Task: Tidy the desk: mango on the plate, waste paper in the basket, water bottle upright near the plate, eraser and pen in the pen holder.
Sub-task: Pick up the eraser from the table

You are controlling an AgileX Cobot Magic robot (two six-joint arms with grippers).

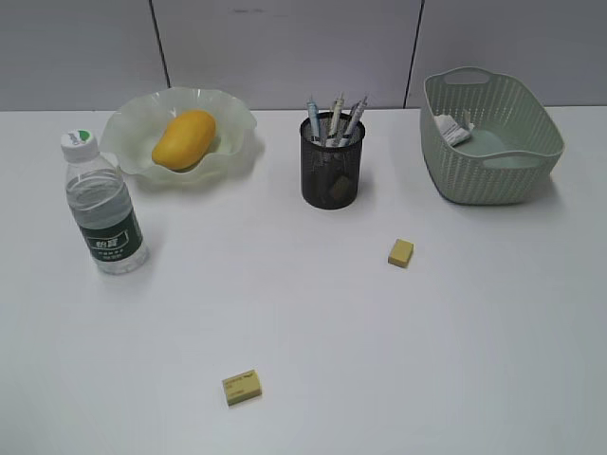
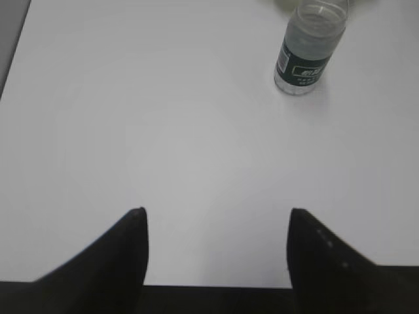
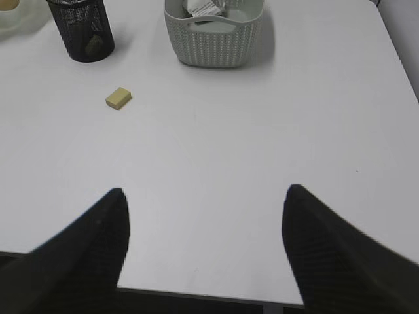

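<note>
- You have one mango (image 1: pixel 183 139), lying on the one plate (image 1: pixel 232 118).
- You have one water bottle (image 1: pixel 102 207), upright.
- You have one pen holder (image 1: pixel 332 163) with four pens (image 1: pixel 336 119) standing in it, and one yellowish piece shows through its mesh.
- You have two erasers on the desk (image 1: pixel 313 313): the far eraser (image 1: pixel 400 252) and the near eraser (image 1: pixel 242 387).
- You have one basket (image 1: pixel 493 142) holding one piece of waste paper (image 1: pixel 453 128).

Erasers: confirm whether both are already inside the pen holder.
No: two yellow erasers lie loose on the desk, one right of and in front of the pen holder, the other near the front edge.
</note>
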